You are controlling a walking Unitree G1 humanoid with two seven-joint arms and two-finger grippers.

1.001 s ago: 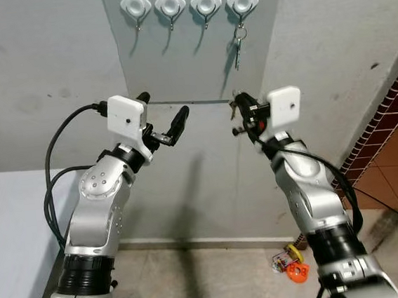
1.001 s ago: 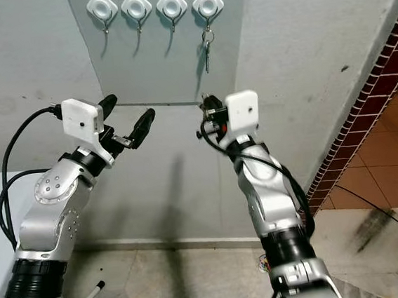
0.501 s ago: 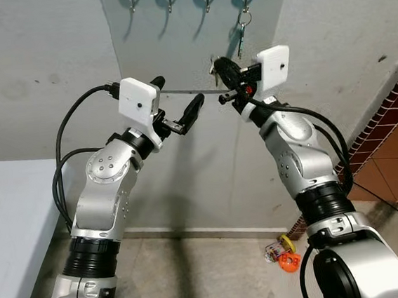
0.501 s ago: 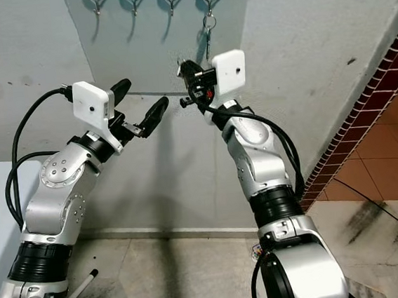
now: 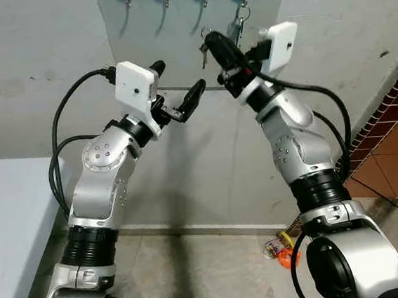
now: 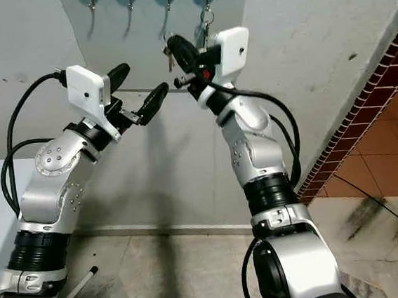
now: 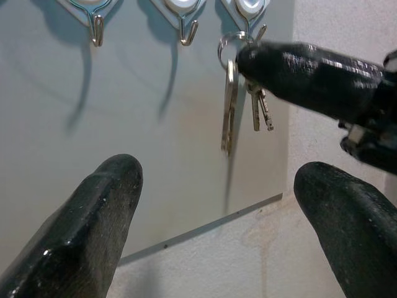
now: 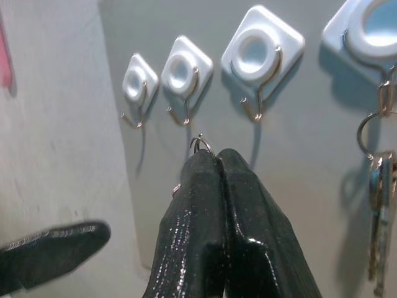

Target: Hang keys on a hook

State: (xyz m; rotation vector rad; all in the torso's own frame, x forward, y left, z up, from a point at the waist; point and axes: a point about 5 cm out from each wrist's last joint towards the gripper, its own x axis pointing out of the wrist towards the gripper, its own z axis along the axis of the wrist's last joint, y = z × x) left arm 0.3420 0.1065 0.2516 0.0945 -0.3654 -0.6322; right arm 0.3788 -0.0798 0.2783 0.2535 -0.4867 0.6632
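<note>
Just below hooks [image 8: 257, 108]: right hand [image 8: 211, 160], keys [image 7: 229, 105].

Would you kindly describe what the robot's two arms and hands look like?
Both arms are silver metal with black ribbed bands. Each hand, the left hand and the right hand, has two long glossy black fingers and a white square camera box behind it. Black cables loop along each arm.
</note>
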